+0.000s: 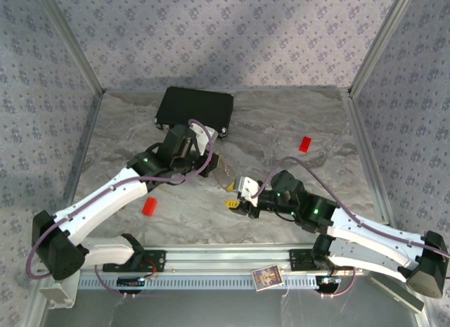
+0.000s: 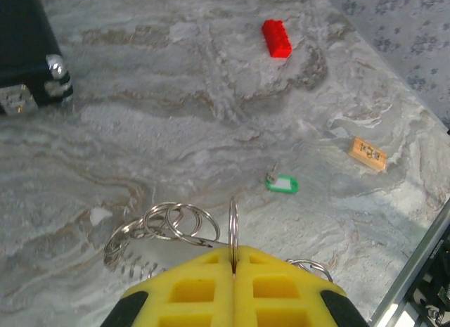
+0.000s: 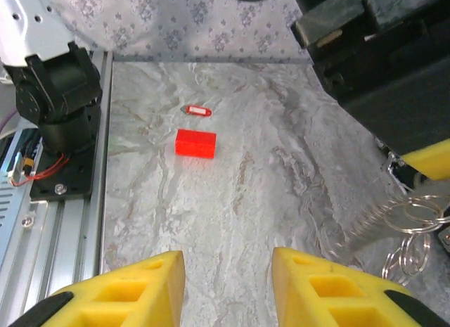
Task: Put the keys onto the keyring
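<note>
over marbled table [image 2: 176,123], left fingers [image 2: 186,292] pinch keyring [image 2: 233,218].

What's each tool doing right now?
Left tool: closed on the keyring.
Right tool: open, holding nothing.

We record the black case [image 2: 24,56] as cut off by the left edge of the left wrist view. The keyring [image 2: 169,225] passes out of sight behind the left gripper [image 2: 233,257], and in the right wrist view it runs off the right edge. The red tag [image 3: 198,110] is too small for us to confirm a key blade.
</note>
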Motion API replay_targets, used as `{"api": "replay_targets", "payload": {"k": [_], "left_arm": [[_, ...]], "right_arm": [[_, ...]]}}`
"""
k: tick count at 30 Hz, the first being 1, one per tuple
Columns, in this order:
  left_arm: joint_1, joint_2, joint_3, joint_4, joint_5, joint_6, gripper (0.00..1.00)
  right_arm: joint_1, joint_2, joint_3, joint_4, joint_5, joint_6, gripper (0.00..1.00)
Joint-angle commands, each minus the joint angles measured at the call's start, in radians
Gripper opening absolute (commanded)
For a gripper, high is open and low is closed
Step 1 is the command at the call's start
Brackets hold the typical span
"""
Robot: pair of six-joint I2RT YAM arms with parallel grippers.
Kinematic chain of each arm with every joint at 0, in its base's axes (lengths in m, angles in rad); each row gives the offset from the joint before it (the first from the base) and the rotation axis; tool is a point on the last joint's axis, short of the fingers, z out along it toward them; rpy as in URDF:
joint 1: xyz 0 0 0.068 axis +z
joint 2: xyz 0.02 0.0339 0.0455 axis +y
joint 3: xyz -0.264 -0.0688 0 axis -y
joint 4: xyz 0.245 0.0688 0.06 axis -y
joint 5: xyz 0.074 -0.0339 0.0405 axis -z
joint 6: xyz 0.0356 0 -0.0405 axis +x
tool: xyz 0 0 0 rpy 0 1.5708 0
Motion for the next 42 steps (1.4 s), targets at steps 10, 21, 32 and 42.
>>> {"api": "replay_targets", "payload": {"k": [10,21,32,42], "left_arm": [[-0.007,0.026,0.173,-0.349,-0.058,-0.631,0.00],[0.009,0.080,0.241,-0.496,0.018,-0.986,0.00],[0.074,0.034,0.138,-0.433,0.174,-1.208,0.00],[0.090,0.048,0.108,-0.383,0.302,-1.324,0.00]], "right_arm": [[0.044,0.399,-0.047,0.609,0.140,0.099,0.18],[0.013,0.450,-0.132,0.795,0.220,0.044,0.22],[0.010,0.507,-0.139,0.891,0.274,-0.019,0.33],[0.035,0.569,-0.120,0.958,0.243,-0.090,0.29]]}}
